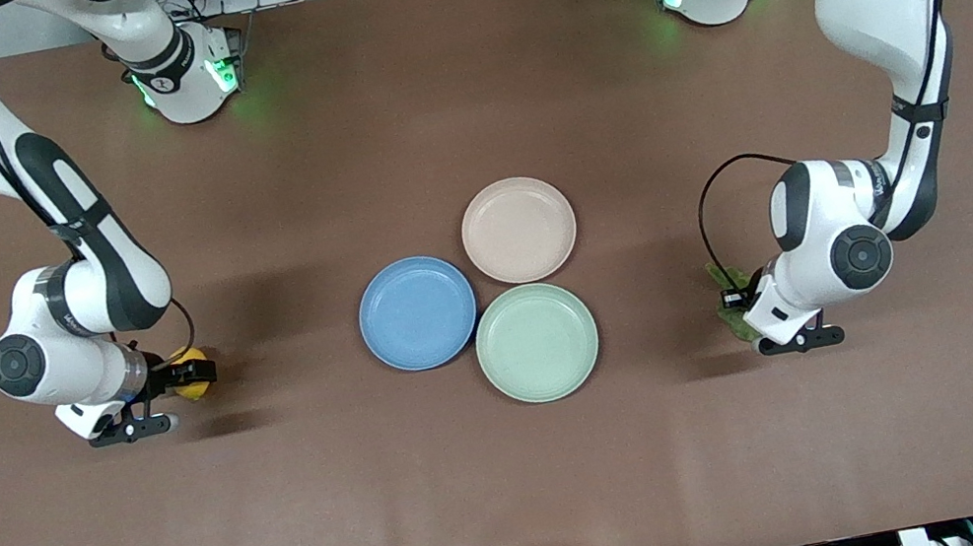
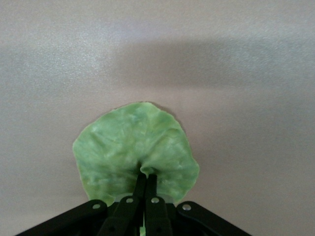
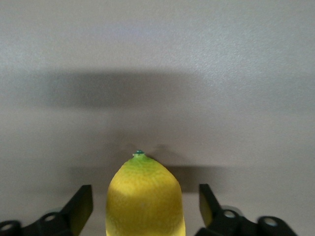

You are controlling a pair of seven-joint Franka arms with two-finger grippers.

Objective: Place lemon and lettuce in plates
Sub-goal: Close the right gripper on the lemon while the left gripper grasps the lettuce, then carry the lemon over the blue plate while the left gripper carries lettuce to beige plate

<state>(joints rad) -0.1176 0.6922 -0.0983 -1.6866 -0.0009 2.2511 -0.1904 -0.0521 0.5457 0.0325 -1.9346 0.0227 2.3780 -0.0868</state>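
Plates (image 1: 418,313) bare; left gripper (image 2: 146,183) pinching lettuce (image 2: 135,147); right gripper (image 3: 145,204) spread around lemon (image 3: 145,199).

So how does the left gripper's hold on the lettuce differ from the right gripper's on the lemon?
The left gripper is pinched shut on the lettuce, its fingers nearly together on the thin leaf. The right gripper is open, its fingers standing apart on either side of the lemon with gaps showing. Both are low, at opposite ends of the table, and the plates hold nothing.

A mint-green plate (image 1: 537,342) sits on the brown table (image 1: 524,486).
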